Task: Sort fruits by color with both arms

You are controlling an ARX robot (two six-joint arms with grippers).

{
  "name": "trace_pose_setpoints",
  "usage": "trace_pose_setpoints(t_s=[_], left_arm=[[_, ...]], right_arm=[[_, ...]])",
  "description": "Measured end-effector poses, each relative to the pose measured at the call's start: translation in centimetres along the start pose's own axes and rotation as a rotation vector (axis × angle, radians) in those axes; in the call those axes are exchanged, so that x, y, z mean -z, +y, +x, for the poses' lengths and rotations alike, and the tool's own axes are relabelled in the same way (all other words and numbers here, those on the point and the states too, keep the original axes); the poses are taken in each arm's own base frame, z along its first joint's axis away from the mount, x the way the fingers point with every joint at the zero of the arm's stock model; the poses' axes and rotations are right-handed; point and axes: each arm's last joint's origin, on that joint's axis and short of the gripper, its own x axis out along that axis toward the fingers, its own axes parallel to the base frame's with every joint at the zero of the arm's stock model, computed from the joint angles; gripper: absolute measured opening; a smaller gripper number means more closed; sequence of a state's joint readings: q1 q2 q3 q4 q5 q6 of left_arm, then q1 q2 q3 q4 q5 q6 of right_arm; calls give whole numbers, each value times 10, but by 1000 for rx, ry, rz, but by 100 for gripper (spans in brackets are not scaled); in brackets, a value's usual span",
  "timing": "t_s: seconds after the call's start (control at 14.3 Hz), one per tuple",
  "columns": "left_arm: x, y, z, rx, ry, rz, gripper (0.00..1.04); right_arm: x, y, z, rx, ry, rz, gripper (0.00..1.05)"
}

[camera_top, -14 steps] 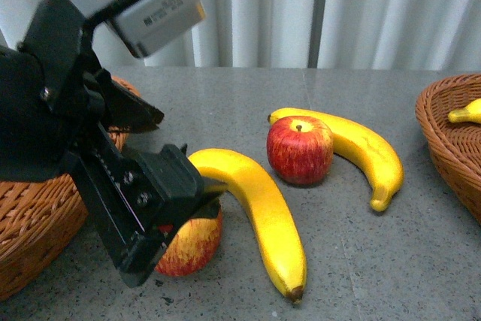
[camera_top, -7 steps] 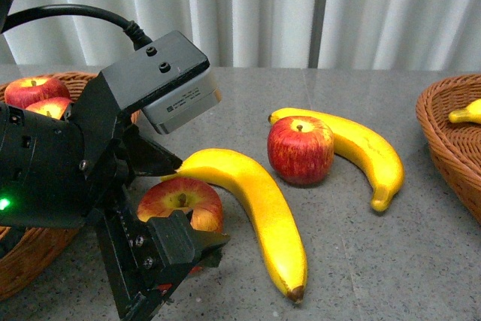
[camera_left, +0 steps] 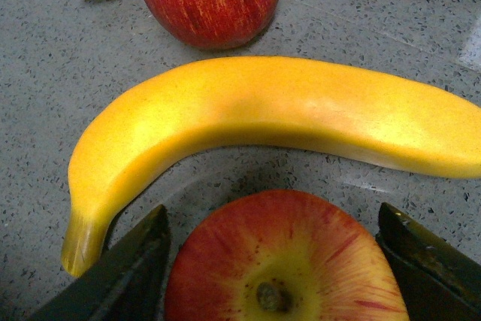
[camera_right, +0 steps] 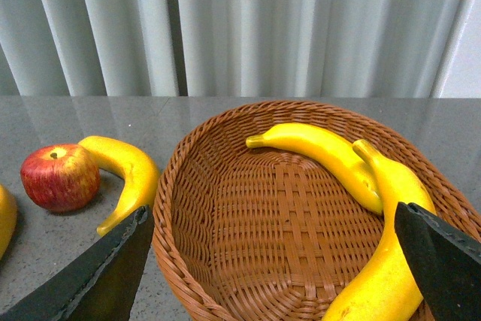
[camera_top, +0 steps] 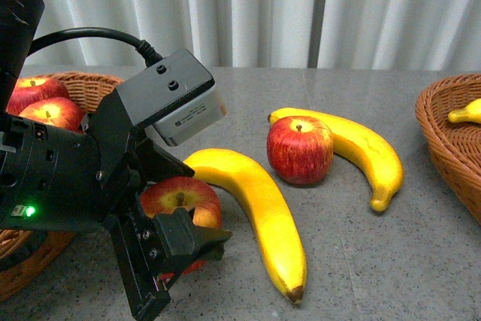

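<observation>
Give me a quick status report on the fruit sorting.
Left gripper open, straddling near apple. Right gripper open, empty, above banana basket. Near banana close behind that apple.

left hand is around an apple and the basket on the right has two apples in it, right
Not quite. The left hand does straddle an apple, but the basket on the right holds two bananas, not apples, as the right wrist view shows.

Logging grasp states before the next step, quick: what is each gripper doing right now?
Left gripper: open, fingers on either side of the near apple, not closed on it.
Right gripper: open, holding nothing, above the basket with two bananas.
</observation>
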State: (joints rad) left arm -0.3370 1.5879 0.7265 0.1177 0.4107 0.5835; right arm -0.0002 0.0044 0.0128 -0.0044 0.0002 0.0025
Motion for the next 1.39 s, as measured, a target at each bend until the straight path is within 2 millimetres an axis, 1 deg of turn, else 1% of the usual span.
trace_pose_setpoints(t_s=[0.07,0.14,0.21,0.28,0.35,0.42,0.49,0.56,0.63,0.7,0.77,0.84,0.91,0.98,1.05,1.11,1.18,1.32,1.39], left_arm=[[-1,0,1,-7,-9,2,71],[-3,0,1,-14,-16,1,66],[-6,2,0,-44,-33,-2,66],[-13,3,-7,-83,-65,0,66],[-24,7,-18,-161,-115,2,65],[-39,12,-38,-272,-186,-1,65],[-49,19,-58,-397,-240,-22,65],[-53,31,-82,-574,-287,-94,65],[-47,43,-106,-744,-285,-217,65],[-32,50,-125,-892,-271,-354,65],[-9,54,-137,-992,-249,-476,65],[13,57,-139,-1022,-221,-577,65],[33,59,-136,-1008,-195,-657,65],[46,61,-131,-1015,-172,-706,65],[62,61,-120,-1011,-135,-775,65],[63,60,-117,-999,-130,-792,65],[62,58,-116,-992,-134,-803,75],[54,53,-114,-965,-138,-795,100],[46,48,-117,-958,-153,-780,98]], right_arm=[[0,0,0,0,0,0,98],[0,0,0,0,0,0,98],[0,0,0,0,0,0,98],[0,0,0,0,0,0,98],[0,0,0,0,0,0,98],[0,0,0,0,0,0,98],[0,0,0,0,0,0,98],[0,0,0,0,0,0,98],[0,0,0,0,0,0,98],[0,0,0,0,0,0,98],[0,0,0,0,0,0,98],[0,0,0,0,0,0,98],[0,0,0,0,0,0,98],[0,0,0,0,0,0,98],[0,0,0,0,0,0,98],[0,0,0,0,0,0,98],[0,0,0,0,0,0,98],[0,0,0,0,0,0,98],[0,0,0,0,0,0,98]])
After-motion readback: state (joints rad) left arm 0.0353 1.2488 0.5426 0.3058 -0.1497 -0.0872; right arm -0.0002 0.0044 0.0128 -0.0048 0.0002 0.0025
